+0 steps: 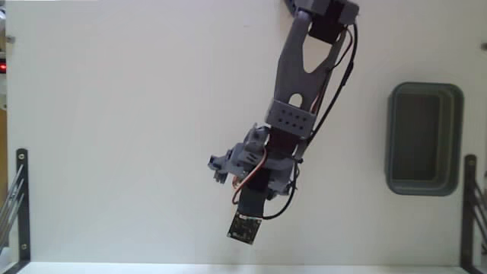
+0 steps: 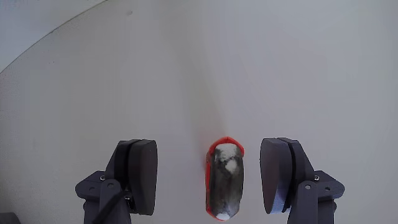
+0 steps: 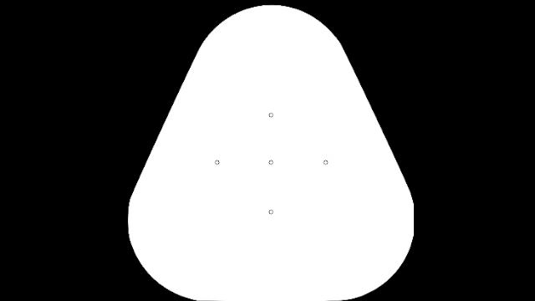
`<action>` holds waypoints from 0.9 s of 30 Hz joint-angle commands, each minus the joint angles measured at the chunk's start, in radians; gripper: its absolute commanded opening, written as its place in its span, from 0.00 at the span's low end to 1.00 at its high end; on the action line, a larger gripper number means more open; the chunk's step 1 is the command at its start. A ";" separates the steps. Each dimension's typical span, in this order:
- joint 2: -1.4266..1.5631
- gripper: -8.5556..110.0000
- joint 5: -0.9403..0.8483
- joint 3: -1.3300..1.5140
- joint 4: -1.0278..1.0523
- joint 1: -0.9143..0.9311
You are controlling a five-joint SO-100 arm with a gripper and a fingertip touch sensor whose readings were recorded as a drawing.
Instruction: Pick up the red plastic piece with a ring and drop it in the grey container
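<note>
In the wrist view the red plastic piece with a ring (image 2: 224, 179) lies on the white table between my two dark fingers, nearer the right finger (image 2: 278, 175) than the left finger (image 2: 142, 176). Neither finger touches it. My gripper (image 2: 211, 177) is open and hangs right over the piece. In the fixed view the arm reaches down from the top, its gripper (image 1: 228, 169) pointing down at the table's lower middle; the piece is hidden under it there. The grey container (image 1: 423, 138) stands at the right edge, well away from the gripper.
Black metal brackets (image 1: 18, 199) stand at the table's left and right sides in the fixed view. The wrist camera board (image 1: 245, 226) sticks out below the arm. White tabletop surrounds the arm.
</note>
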 commanded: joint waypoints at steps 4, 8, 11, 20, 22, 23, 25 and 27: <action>0.031 1.00 0.003 0.030 -0.053 0.013; 0.030 1.00 0.003 0.057 -0.080 0.013; 0.030 1.00 0.003 0.075 -0.100 0.013; 0.026 1.00 0.003 0.123 -0.151 0.013; 0.025 1.00 0.003 0.132 -0.162 0.013; 0.024 1.00 0.003 0.138 -0.168 0.013; 0.023 1.00 0.003 0.147 -0.178 0.013; 0.022 1.00 0.003 0.156 -0.188 0.013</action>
